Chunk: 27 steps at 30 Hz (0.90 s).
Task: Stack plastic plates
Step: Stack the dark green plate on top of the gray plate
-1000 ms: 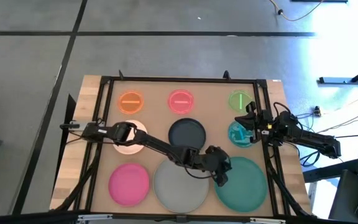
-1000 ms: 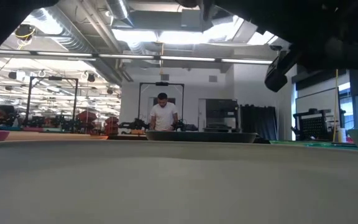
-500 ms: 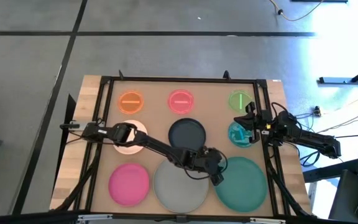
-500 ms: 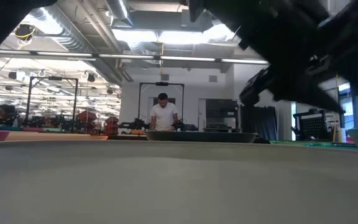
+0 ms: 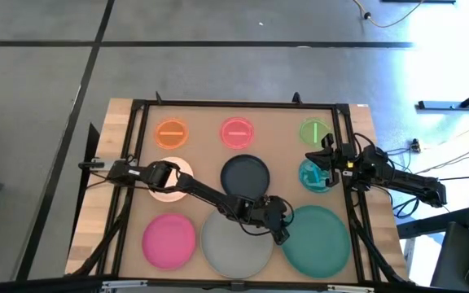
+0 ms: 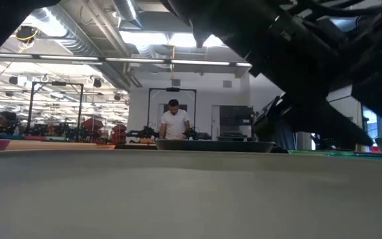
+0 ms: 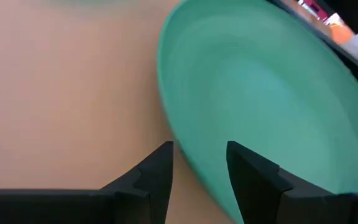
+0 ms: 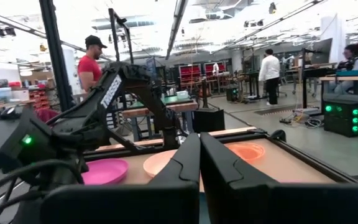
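Note:
Nine plates lie flat on the table. The far row holds small orange, pink and green plates. The middle row holds cream, dark blue and small teal. The near row holds magenta, large grey and large teal. My left gripper is open at the large teal plate's left rim. My right gripper is shut and stays by the small teal plate's right side. My left gripper comes down slanting from the table's left. One finger stands over the large teal plate's left rim, and the other over the bare table outside it. Whether either finger touches the rim, I cannot tell.
A black frame runs round the work area, with rails along both sides. My left arm stretches across the cream plate and the grey plate's far edge. In the low view the arm fills the upper right; a man stands in the room beyond.
My left gripper has shifted a little toward the table's left, from over the large teal plate to its left rim. It has also come lower, as the low view shows the arm dropping into the picture. The plates have stayed in place.

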Motion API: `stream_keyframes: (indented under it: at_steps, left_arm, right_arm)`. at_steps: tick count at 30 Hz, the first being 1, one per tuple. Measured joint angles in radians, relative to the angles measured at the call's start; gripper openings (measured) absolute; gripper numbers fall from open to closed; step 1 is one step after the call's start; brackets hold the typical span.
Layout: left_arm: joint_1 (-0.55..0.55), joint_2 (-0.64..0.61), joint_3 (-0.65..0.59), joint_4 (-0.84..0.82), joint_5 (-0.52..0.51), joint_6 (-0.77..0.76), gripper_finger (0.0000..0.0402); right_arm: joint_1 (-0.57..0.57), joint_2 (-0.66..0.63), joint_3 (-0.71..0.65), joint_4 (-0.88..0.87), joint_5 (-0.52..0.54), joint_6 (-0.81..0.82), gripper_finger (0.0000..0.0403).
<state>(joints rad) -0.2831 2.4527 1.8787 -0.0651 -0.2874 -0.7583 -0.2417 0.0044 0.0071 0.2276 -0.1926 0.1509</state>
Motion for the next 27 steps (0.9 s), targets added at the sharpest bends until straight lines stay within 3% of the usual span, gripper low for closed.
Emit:
stream_keyframes:
  at_steps: [14,27]
  left_arm:
    - [0.028,0.026,-0.014,0.046,0.069,0.005,0.0136]
    - [0.043,0.043,-0.015,0.107,0.065,0.047,0.0009]
  right_arm:
    - [-0.001,0.000,0.000,0.000,0.003,0.000,0.0003]
    - [-0.001,0.000,0.000,-0.017,0.046,0.000,0.0003]
